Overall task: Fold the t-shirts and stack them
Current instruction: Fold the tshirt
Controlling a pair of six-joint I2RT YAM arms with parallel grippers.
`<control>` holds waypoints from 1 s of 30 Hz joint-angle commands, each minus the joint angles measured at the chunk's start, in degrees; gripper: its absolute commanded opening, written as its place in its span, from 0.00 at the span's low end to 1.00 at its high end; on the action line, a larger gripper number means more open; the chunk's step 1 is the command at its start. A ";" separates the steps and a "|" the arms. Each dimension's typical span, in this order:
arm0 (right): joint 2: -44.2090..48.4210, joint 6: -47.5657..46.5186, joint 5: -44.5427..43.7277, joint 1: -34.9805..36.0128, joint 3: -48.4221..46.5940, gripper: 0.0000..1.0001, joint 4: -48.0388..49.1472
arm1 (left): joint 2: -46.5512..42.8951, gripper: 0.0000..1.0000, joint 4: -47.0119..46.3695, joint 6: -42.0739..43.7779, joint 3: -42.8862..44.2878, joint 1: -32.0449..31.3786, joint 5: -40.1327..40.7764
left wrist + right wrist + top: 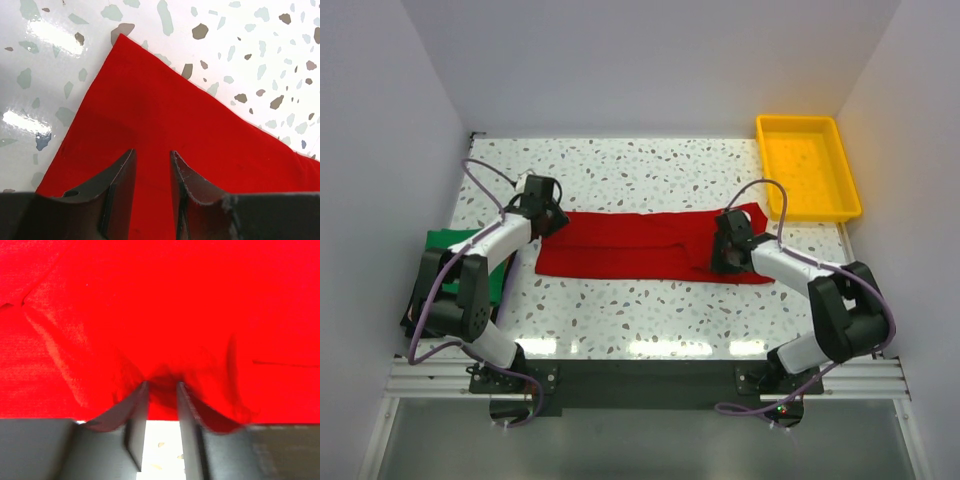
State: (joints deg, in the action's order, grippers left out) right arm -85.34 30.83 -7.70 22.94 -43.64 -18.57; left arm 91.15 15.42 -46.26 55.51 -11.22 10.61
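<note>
The red t-shirt (630,245) lies folded into a long strip across the middle of the table. My left gripper (550,213) is at its left end; in the left wrist view its jaws (152,151) stand slightly apart over the flat red cloth (165,110), near a corner of it. My right gripper (724,254) is at the shirt's right part; its fingertips (161,384) are opening at the near edge of the red cloth (160,305), which puckers around them. The dark green t-shirt (452,240) lies at the table's left edge, partly hidden under the left arm.
A yellow plastic tray (800,121) stands at the back right corner. White walls close in the left, right and back. The speckled tabletop (640,310) shows bare in front of and behind the red shirt.
</note>
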 commanded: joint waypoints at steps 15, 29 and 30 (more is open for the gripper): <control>-4.82 -0.07 -3.46 -7.38 -15.16 0.46 -4.11 | -0.89 0.41 -0.92 2.58 -3.74 -12.59 6.78; -28.63 -3.84 -3.19 -7.65 -30.88 0.47 -7.09 | 5.27 0.33 5.85 -4.53 -5.14 -22.08 14.97; -29.78 -4.28 -3.19 -7.56 -32.11 0.47 -7.44 | 4.74 0.33 6.37 -5.32 -5.75 -22.52 14.62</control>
State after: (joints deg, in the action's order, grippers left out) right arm -110.26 28.64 -11.05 15.16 -72.75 -24.95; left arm 96.18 17.74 -47.55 51.72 -32.29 24.23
